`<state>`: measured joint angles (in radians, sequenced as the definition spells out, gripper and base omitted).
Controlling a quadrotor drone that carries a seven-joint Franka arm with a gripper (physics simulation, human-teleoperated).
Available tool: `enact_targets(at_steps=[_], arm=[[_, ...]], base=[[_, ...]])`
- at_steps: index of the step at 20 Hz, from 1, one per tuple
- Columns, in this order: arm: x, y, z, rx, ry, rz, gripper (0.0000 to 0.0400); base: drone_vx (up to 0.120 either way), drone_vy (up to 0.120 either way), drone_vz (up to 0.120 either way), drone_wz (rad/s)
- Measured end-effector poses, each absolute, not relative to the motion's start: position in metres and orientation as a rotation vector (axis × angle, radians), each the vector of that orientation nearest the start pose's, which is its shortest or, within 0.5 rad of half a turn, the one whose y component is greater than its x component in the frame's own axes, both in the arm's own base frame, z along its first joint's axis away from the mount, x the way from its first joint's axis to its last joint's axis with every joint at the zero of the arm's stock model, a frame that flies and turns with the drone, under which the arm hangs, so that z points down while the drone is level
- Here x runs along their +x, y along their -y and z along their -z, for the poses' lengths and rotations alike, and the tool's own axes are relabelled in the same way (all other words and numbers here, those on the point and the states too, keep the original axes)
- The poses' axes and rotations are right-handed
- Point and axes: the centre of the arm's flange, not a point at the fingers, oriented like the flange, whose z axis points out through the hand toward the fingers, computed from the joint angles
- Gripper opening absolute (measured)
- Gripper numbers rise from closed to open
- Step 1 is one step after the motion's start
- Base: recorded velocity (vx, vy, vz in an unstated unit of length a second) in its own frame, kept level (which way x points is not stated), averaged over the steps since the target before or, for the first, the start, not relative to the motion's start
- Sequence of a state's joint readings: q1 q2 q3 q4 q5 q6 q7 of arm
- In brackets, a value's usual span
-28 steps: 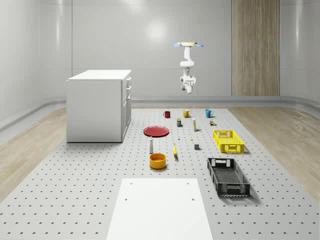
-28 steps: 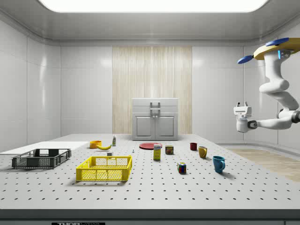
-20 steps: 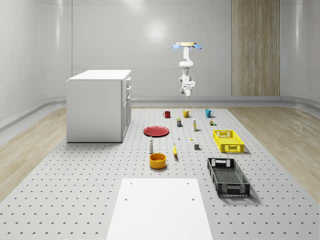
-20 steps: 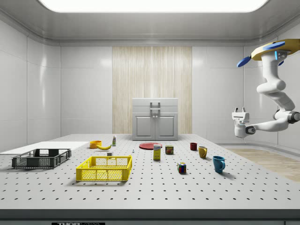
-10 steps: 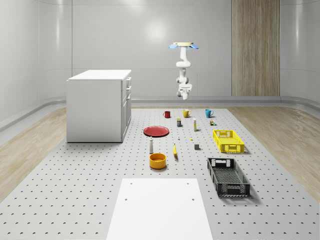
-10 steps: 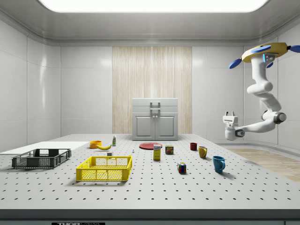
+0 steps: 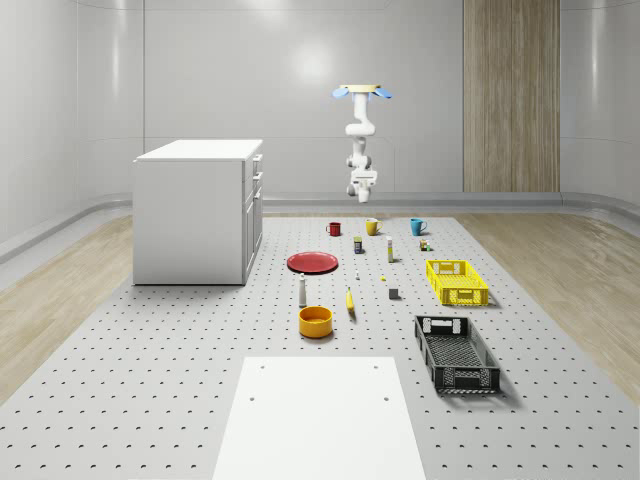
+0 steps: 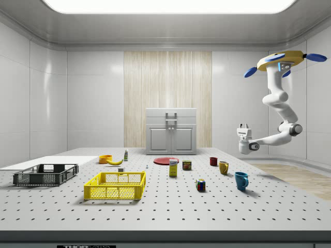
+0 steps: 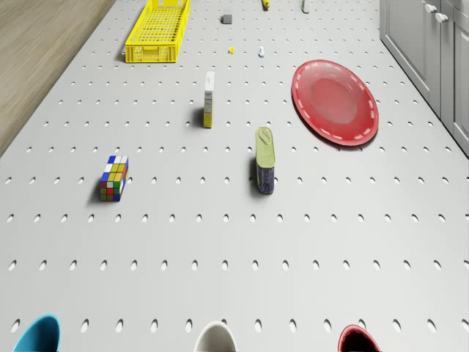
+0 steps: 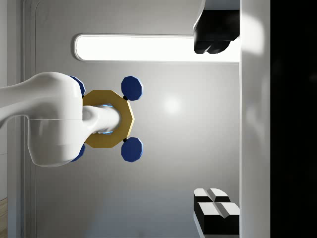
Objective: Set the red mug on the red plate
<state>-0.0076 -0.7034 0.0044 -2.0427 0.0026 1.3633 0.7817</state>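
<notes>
The red mug (image 7: 334,229) stands at the far end of the table, behind the red plate (image 7: 313,262); both also show in the side view as mug (image 8: 213,161) and plate (image 8: 166,161), and in the drone view as plate (image 9: 335,101) and mug rim (image 9: 358,339). The drone (image 7: 360,91) hovers high over the table's far end, near the row of mugs. Its arm hangs down and bends so that my gripper (image 8: 243,126) points upward, well above the mugs. In the wrist view the gripper (image 10: 215,124) is open with nothing between its fingers, facing the drone's underside (image 10: 106,119).
A yellow mug (image 7: 372,227) and a blue mug (image 7: 417,226) stand beside the red one. A can (image 9: 264,160), a box (image 9: 209,99) and a Rubik's cube (image 9: 113,177) lie mid-table. The white cabinet (image 7: 195,210) borders the plate; a yellow crate (image 7: 456,282), black crate (image 7: 456,352) and orange bowl (image 7: 315,321) sit nearer.
The drone with its arm has drifted to the whole-scene view's left and, in the side view, leftward toward the table. The gripper stays open and upturned; mug and plate have not moved.
</notes>
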Motion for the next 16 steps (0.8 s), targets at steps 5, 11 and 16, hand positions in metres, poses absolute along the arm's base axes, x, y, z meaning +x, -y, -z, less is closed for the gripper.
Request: enact_targets(at_steps=[5,11,16], arm=[[0.3036,-0.0001,-0.6912,-2.893,-1.198,0.041,0.0400],[0.3031,-0.0003,-0.6913,-2.893,-1.198,0.048,0.0400],[0.3027,-0.0006,-0.6913,-2.894,-1.199,0.056,0.0400]], base=[[0.120,-0.120,0.000,0.000],[0.120,-0.120,0.000,0.000],[0.120,-0.120,0.000,0.000]])
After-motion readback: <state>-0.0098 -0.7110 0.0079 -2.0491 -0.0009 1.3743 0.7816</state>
